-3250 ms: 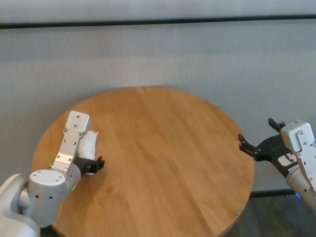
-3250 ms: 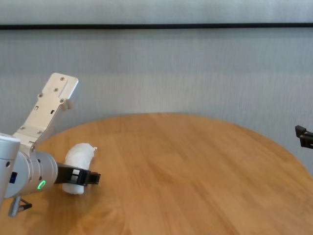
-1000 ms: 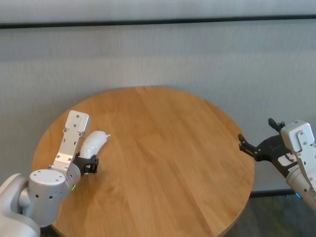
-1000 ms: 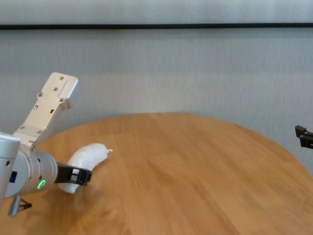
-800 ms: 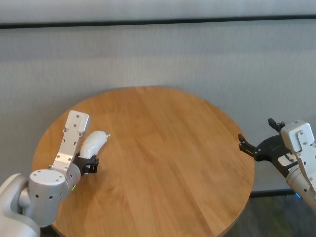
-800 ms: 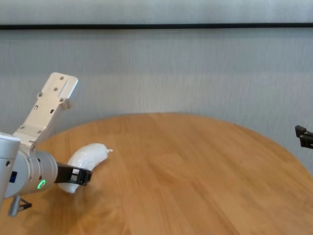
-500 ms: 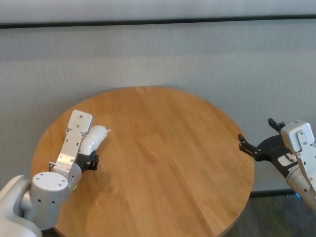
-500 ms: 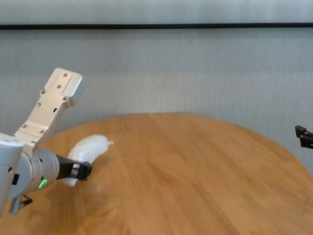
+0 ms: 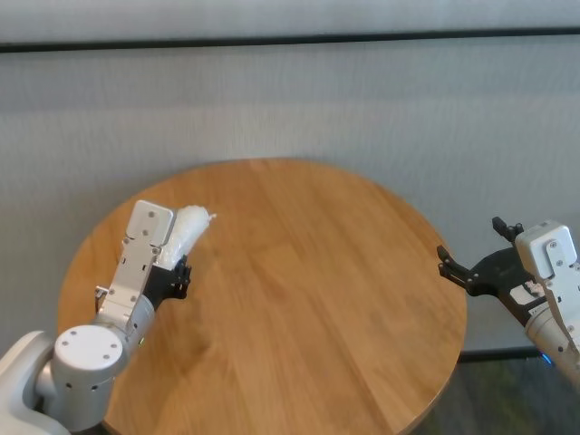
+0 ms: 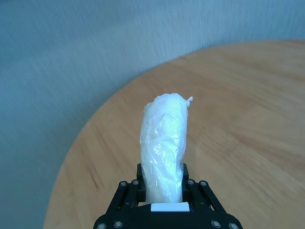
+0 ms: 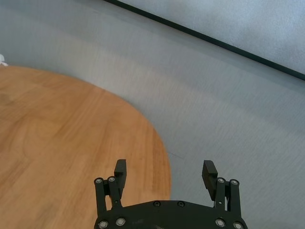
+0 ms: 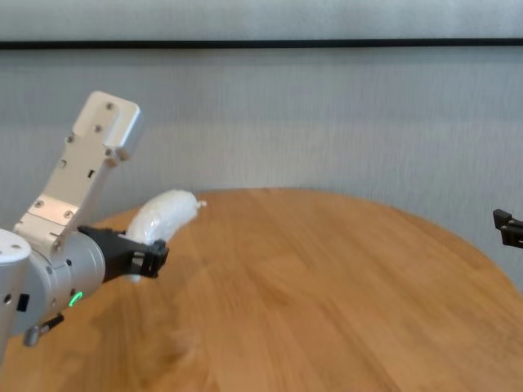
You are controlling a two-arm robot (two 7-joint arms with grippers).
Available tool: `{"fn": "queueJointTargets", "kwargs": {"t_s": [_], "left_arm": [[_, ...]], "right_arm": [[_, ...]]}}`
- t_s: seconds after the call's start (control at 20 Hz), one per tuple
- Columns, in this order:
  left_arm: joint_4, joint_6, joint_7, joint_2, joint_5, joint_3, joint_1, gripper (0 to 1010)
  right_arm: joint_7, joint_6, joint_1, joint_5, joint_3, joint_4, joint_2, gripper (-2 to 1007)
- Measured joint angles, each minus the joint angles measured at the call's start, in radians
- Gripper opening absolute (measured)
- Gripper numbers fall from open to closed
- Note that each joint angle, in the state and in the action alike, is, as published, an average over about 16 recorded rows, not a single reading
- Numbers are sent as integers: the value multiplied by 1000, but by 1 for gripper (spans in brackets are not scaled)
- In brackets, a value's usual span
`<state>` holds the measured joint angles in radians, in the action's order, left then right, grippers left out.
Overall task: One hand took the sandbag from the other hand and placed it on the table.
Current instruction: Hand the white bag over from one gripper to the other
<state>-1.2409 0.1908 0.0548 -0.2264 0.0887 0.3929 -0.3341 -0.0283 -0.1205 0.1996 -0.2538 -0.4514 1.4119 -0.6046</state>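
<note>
Left gripper [image 12: 145,260] clamped on the sandbag [image 12: 160,218] by its lower end, bag lifted clear of the table [image 9: 299,299] above the left edge, twisted tip pointing up and away. Right gripper [image 9: 467,272] fingers spread apart, holding nothing, hanging just off the table's right edge.

Even, soft daylight throughout, faint shadows on the table [image 9: 299,290], left wrist view's background smeared by motion blur

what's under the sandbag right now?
Only bare table; the sandbag is held above it by the left gripper. The fingers cover its near end. Right gripper waits off the table's edge.
</note>
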Motion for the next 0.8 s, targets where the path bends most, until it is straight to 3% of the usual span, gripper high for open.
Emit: {"fn": "queueJointTargets", "kwargs": {"t_s": [0.45,0.8], "left_arm": [[-30,-130,-58,1,-8,-8,18,411],[-70,-182,-109,6,-8,-12,26,411]], "right_arm": [[0,0,0,0,0,0,0,1001],[0,0,0,0,0,0,0,1001]]}}
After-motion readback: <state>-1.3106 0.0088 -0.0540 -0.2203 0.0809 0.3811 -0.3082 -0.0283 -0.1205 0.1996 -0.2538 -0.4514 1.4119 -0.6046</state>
